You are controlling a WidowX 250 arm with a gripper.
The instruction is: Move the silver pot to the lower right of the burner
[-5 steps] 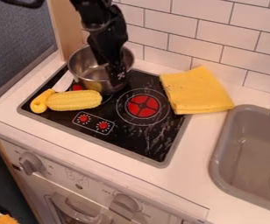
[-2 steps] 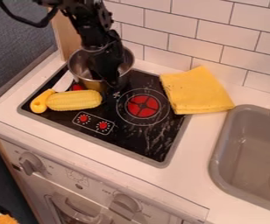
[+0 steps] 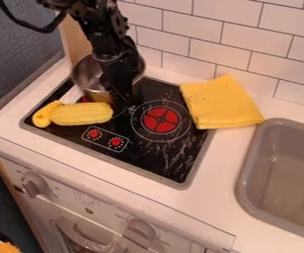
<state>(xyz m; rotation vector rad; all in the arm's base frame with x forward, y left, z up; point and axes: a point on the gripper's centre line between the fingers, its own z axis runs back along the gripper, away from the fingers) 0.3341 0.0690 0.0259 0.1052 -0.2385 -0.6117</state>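
Yellow toy corn (image 3: 82, 114): a low drag of mine could knock it.
Black end effector (image 3: 123, 105): wide, narrow or holding, I cannot tell.
Silver metal pot (image 3: 87, 76): partly behind me, upper left of the round red burner (image 3: 161, 120); lopsided pulling could tip it.

One camera, fairly near, slants down from in front, facing the stovetop (image 3: 156, 159) and tiled wall (image 3: 237, 42).

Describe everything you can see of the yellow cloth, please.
The yellow cloth looks like soft fabric, folded into a rough four-sided pad, with dark specks toward its left edge. It lies partly over the stovetop, partly on the white counter, between the tiled wall and the sink.
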